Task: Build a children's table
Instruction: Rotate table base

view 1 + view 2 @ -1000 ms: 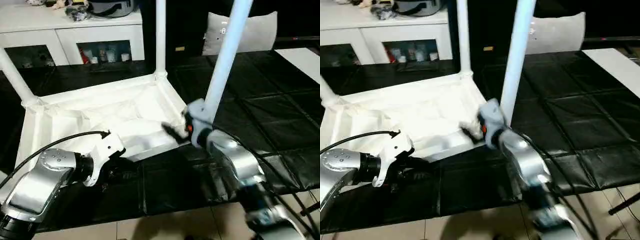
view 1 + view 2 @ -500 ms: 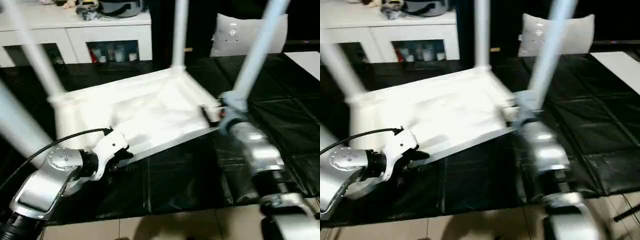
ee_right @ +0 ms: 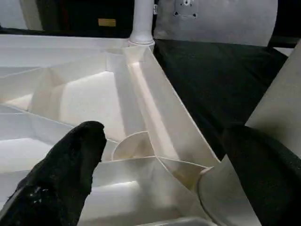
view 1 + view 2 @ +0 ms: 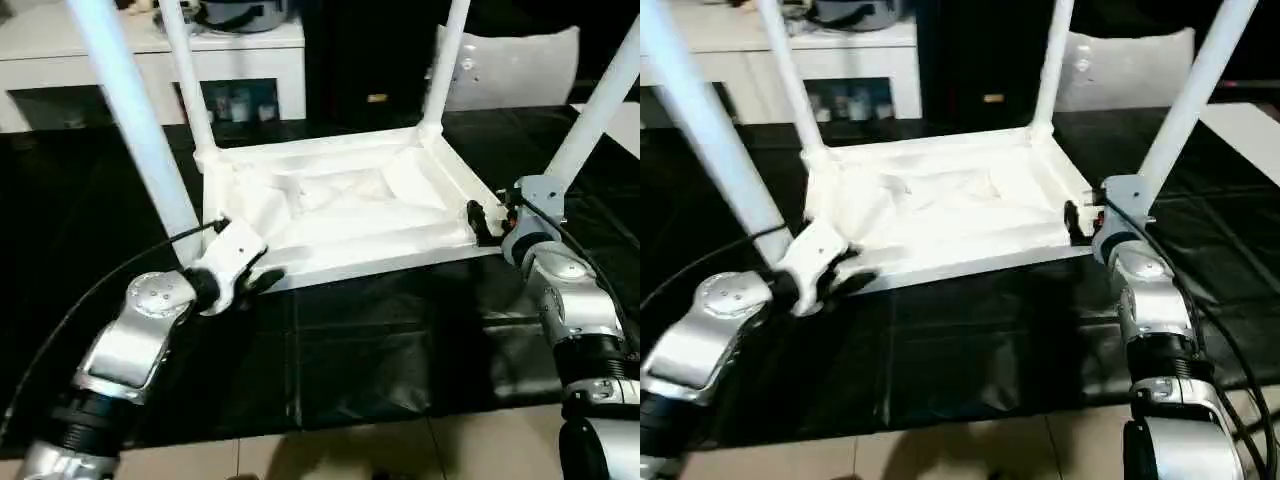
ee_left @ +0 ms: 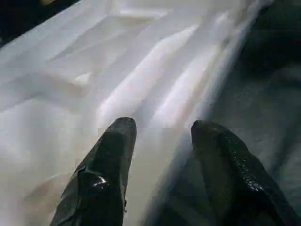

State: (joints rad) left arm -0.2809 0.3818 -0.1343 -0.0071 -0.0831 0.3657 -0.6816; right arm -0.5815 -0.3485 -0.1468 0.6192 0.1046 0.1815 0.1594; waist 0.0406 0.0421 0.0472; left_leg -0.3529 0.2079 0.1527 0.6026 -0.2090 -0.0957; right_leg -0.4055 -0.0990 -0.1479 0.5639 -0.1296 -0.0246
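The children's table (image 4: pixel 340 200) lies upside down on the black work table, white and ribbed, with its legs pointing up. One leg (image 4: pixel 135 130) rises at the near left corner and another (image 4: pixel 590 110) at the near right. My left gripper (image 4: pixel 262 280) is at the near left corner. In the left wrist view its fingers (image 5: pixel 113 155) straddle the top's near rim, partly open. My right gripper (image 4: pixel 480 220) is at the near right corner. It stands open (image 3: pixel 167 134), with one finger over the ribbed underside and the other beyond the leg's base.
The black-covered work table (image 4: pixel 380 350) ends close in front of me, with floor (image 4: pixel 300 450) below its edge. A white cabinet (image 4: pixel 150 60) stands behind at the left. A light-grey panel (image 4: pixel 510 65) stands behind at the right.
The children's table has swung from skewed to nearly square with the work table's front edge. Both grippers stayed at its near corners. The head camera's view has shifted too.
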